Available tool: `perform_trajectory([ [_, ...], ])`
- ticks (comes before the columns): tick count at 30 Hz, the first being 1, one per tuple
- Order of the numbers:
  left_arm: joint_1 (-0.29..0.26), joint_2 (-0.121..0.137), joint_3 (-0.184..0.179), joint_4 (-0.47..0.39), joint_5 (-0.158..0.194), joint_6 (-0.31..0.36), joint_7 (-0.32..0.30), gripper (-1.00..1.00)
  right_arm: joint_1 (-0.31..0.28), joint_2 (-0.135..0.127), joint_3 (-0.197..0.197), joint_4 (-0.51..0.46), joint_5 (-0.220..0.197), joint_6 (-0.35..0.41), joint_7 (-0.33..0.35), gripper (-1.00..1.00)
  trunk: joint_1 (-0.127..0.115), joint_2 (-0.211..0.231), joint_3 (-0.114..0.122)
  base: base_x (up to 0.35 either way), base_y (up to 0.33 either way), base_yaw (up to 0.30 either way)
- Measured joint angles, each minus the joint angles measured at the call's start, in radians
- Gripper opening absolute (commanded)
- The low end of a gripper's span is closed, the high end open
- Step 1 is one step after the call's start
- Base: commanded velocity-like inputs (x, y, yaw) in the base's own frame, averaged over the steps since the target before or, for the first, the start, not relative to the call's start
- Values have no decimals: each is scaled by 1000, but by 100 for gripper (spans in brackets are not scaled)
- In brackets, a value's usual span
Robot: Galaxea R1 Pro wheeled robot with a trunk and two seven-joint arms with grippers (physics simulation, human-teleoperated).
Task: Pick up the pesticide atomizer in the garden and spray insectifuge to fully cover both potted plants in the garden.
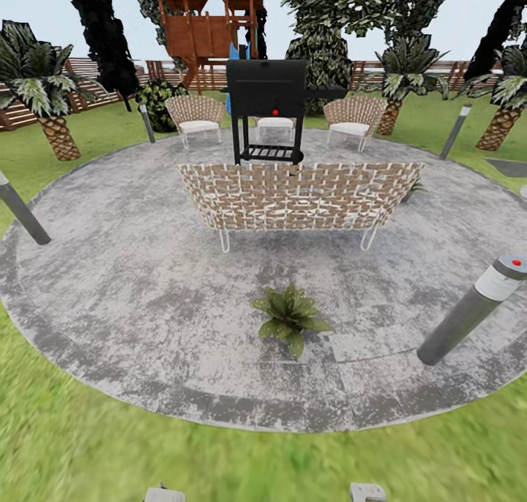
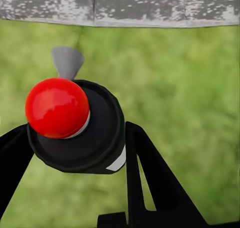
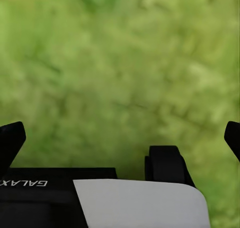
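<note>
left tool (image 2: 70, 153) clenched on a dark object with a red knob (image 2: 56, 108), likely the pesticide atomizer; right tool (image 3: 120, 138) spread, empty, over lawn (image 3: 120, 53). one potted plant (image 1: 290, 315) ahead on patio (image 1: 132, 290). risk: spraying from too far misses leaves.

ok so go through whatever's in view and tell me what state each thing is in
Potted plant: upright on the patio, untouched.
Bench: upright, back towards the camera, nothing seen on it.
Grill: lid shut, standing behind the bench.
Three chairs: upright, seats bare.
Post with the red cap: upright.
Left gripper: holds a black object with a red ball.
Right gripper: open over the lawn.
</note>
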Motion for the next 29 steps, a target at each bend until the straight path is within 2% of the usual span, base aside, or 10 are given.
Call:
perform_trajectory([
  [10,0,0,0,1,0,0,0,-100,0,-7,-1,0,6,-6,-1,100,0,0,4,0,0,0],
  [16,1,-14,0,3,0,0,0,-100,0,-7,0,0,6,-11,-2,100,0,0,4,0,0,0],
  [29,0,-20,0,3,-1,0,0,-100,0,-8,0,0,8,-11,-3,100,0,0,4,0,0,0],
])
